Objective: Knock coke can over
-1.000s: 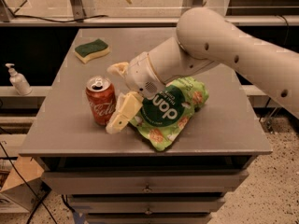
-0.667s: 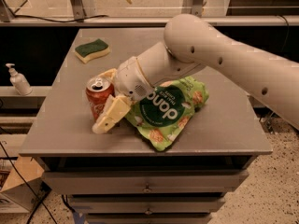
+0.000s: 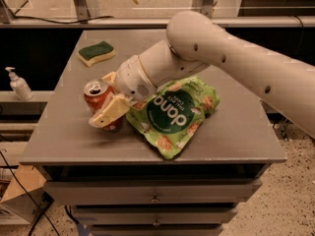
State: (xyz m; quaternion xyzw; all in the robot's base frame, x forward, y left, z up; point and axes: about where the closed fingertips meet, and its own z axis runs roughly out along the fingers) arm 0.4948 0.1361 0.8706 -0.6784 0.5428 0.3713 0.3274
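Observation:
The red coke can point(image 3: 95, 97) stands at the left middle of the grey table point(image 3: 236, 132), its silver top tipped slightly to the left. My gripper point(image 3: 101, 100) reaches in from the right and straddles the can. One cream finger point(image 3: 106, 114) lies across the can's front and hides its lower part. The other finger point(image 3: 109, 77) is behind the can. The fingers are closing on the can. My white arm point(image 3: 221, 48) crosses the table from the upper right.
A green snack bag point(image 3: 177, 114) lies flat just right of the can, under my wrist. A green and yellow sponge point(image 3: 97, 52) sits at the back left. A soap bottle point(image 3: 19, 85) stands on a shelf left of the table. A cardboard box point(image 3: 19, 193) is on the floor.
My gripper has swung left and lower around the can. The can has shifted a little to the left and begun to lean.

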